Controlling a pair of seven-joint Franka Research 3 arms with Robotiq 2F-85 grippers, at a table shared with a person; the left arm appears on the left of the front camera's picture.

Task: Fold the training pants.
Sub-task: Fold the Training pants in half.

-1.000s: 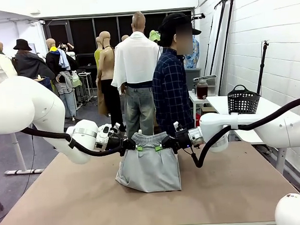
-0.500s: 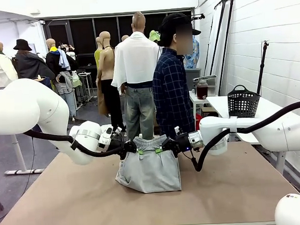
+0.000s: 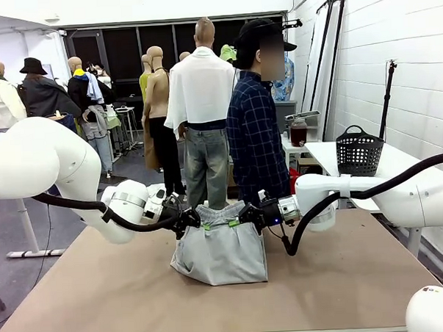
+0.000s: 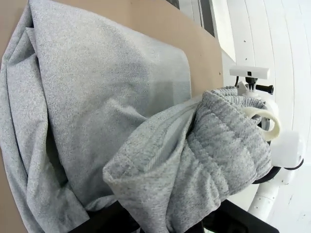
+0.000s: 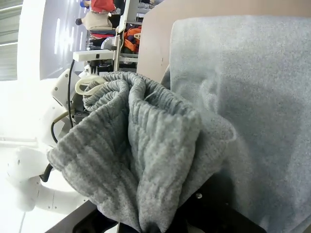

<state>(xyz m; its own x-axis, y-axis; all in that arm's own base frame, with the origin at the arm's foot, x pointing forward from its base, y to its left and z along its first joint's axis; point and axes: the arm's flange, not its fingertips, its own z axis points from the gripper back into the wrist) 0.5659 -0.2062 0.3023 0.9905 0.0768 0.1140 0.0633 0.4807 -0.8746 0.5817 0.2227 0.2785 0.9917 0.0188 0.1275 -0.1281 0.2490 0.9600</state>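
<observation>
The light grey soft jersey training pants lie mid-table, long axis twelve-to-six. The left gripper at nine o'clock and right gripper at three o'clock each pinch a waistband corner, lifted above the folded lower half.

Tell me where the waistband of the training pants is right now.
In the front view the waistband hangs above the table's middle, stretched between the left gripper and right gripper, in front of the person.
</observation>
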